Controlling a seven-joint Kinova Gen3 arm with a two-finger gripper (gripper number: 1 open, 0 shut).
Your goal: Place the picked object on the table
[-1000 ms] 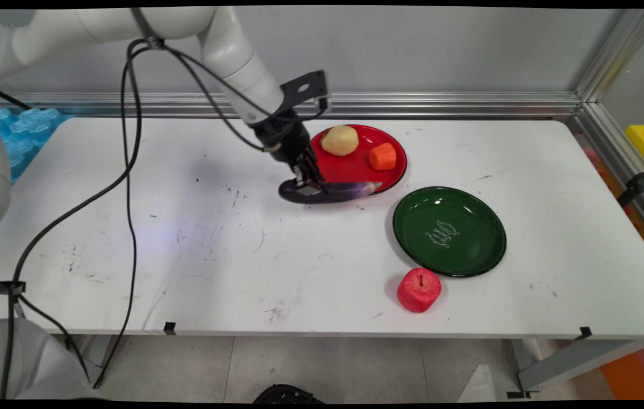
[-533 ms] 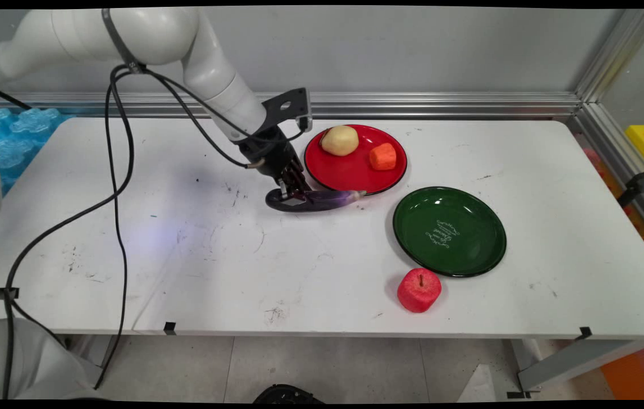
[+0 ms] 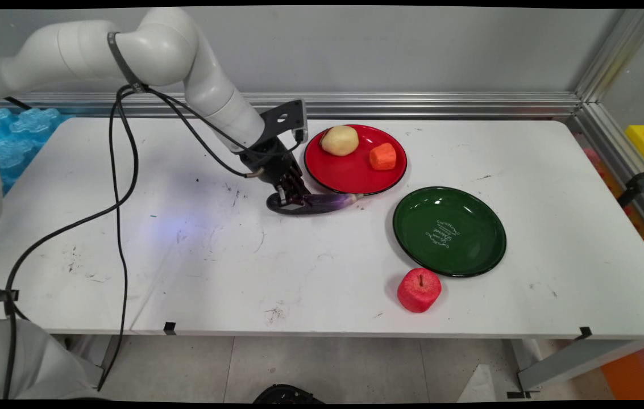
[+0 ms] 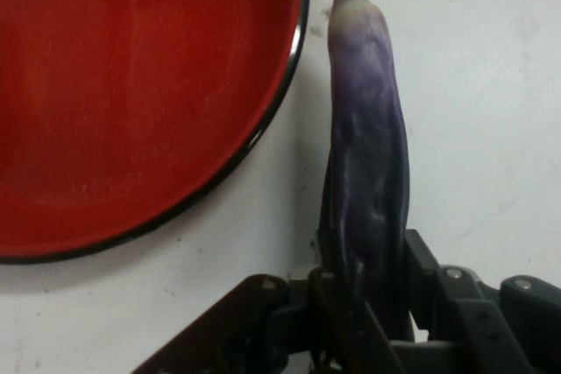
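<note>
Gripper [image 3: 289, 196] pinches the aubergine [image 3: 322, 201] at its thick end, low over the bench [image 3: 299, 267], at the red plate's [image 3: 350, 173] 7 o'clock

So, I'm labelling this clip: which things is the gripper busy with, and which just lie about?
In hand:
gripper, shut on the purple eggplant
red plate, right beside it

Lying about:
potato and carrot piece on the red plate
green plate
red apple

- Long glossy eggplant [image 4: 368, 155]: dark purple, paling to a greenish tip.
- Round shallow plate [image 3: 350, 170]: red with a black rim.
- Second round plate [image 3: 469, 250]: dark green, white script at centre.
- Potato [image 3: 339, 140]: pale yellow.
- Carrot chunk [image 3: 383, 156]: orange.
- Apple [image 3: 419, 289]: red.
- Two-finger gripper [image 3: 290, 196]: black.
- Flat table [image 3: 526, 159]: white, scuffed grey.
</note>
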